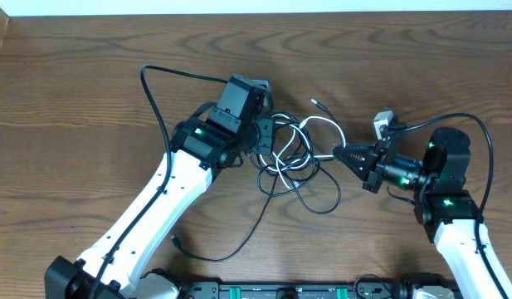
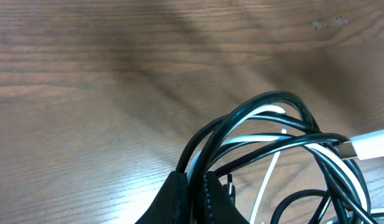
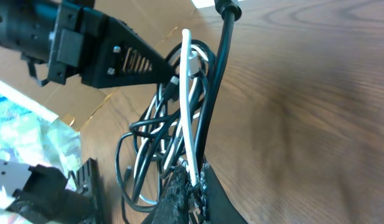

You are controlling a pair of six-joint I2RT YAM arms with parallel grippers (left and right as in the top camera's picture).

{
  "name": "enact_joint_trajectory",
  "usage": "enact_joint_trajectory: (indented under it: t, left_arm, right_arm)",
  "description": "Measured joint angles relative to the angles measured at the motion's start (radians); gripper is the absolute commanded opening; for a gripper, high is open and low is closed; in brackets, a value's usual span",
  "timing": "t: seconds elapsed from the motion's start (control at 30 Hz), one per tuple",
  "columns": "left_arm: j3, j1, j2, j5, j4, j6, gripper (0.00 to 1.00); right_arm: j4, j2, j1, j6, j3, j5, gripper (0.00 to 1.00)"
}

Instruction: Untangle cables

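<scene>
Thin, glossy black and white cables (image 1: 290, 162) hang in tangled loops above the middle of the wood-grain desk (image 1: 73, 100). The left claw (image 1: 266, 137) and right claw (image 1: 338, 152) are each clamped on the cords.

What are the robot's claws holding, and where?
Both pinch the cable tangle: the left gripper on bunched loops at its left edge, the right gripper on the white cable and a black one at its right edge.
</scene>
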Motion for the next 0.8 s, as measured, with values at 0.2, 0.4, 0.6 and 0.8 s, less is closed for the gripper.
enact_joint_trajectory:
  t: [0.2, 0.4, 0.6, 0.8]
  left_arm:
    - [0.0, 0.002, 0.0, -0.031, -0.018, 0.001, 0.07]
    - [0.0, 0.004, 0.0, 0.026, -0.018, 0.039, 0.07]
    - [0.0, 0.004, 0.0, 0.135, -0.018, 0.118, 0.07]
    - [0.0, 0.004, 0.0, 0.344, -0.02, 0.268, 0.07]
  right_arm:
    - [-0.019, 0.0, 0.003, 0.025, 0.0, 0.035, 0.82]
    - [-0.019, 0.0, 0.003, 0.027, 0.0, 0.041, 0.83]
    - [-0.019, 0.0, 0.003, 0.027, 0.0, 0.041, 0.86]
    - [-0.043, 0.0, 0.003, -0.015, 0.0, 0.04, 0.75]
